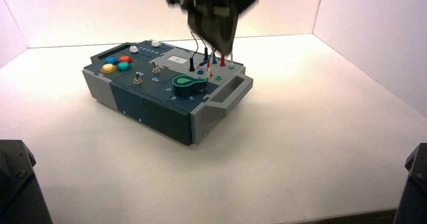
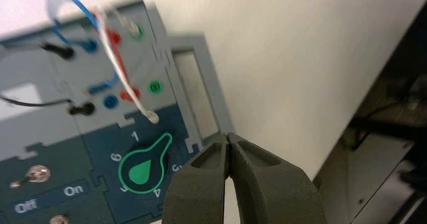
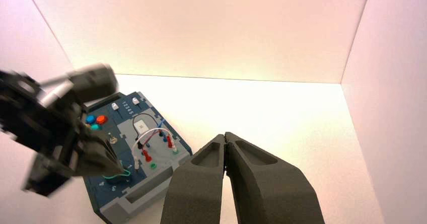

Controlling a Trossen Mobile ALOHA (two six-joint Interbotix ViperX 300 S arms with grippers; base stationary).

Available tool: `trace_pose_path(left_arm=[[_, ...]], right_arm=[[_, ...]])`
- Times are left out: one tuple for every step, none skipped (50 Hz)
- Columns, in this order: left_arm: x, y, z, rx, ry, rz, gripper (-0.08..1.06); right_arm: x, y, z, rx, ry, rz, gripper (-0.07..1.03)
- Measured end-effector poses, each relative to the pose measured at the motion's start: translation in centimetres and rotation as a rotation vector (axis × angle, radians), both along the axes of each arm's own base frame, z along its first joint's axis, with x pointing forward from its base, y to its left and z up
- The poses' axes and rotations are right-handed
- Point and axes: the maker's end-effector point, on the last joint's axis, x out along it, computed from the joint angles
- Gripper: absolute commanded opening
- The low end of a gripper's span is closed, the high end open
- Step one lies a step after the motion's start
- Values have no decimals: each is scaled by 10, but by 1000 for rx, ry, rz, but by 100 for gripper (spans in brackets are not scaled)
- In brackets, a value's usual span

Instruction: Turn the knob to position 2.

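Setting: white desk (image 1: 312, 148) walled by pale panels; the box (image 1: 166, 90) stands turned on it.
High view, left end effector: the left end effector (image 1: 224, 50) hangs blurred above the box's wire and socket patch, fingertips down, clear of the wires (image 1: 201, 45).
High view, knob: the knob (image 1: 189, 83) lies just nearside of that end effector, on the dark blue panel by the grey handle (image 1: 229, 90).
High view, other parts: coloured push buttons (image 1: 117, 64) and two metal toggle switches (image 1: 146, 73) sit well off towards the box's far side from it.
Left wrist view, left end effector: fingers (image 2: 201, 183) pressed together, gripping nothing.
Left wrist view, knob: just beyond the fingertips, apart from them; its nose points between the printed 1 and the covered stretch of the dial. Position 2 is not readable.
Left wrist view, wires: blue, red and white leads run past the knob.
Right wrist view, right end effector: the right end effector (image 3: 225, 139) is raised well back from the box, fingers closed and empty.
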Motion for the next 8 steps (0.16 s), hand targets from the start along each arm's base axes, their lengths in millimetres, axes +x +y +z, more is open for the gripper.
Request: trace_pose_path(left_arm=[[0,0,2,-4,-3,2,-3],[0,0,7,-17,-11,3,-3],[0,0,10,-24,-16,6,-3],[0,0,13,-32,-21,6,-3],[0,0,13,-32,-21,6,-3],[0,0,16,-37,-24,6,-3],[0,0,19,-46,-31,6,-3],[0,0,20,-47,-31,6,-3]], right_arm=[[0,0,0,0,0,0,-2],[0,0,0,0,0,0,-2],[0,0,0,0,0,2,-2],[0,0,0,0,1,0,-2],[0,0,0,0,1,0,-2],[0,0,0,0,0,0,-2],[0,0,-1,-1,3,0,-2],[0,0,-1,-1,3,0,-2]])
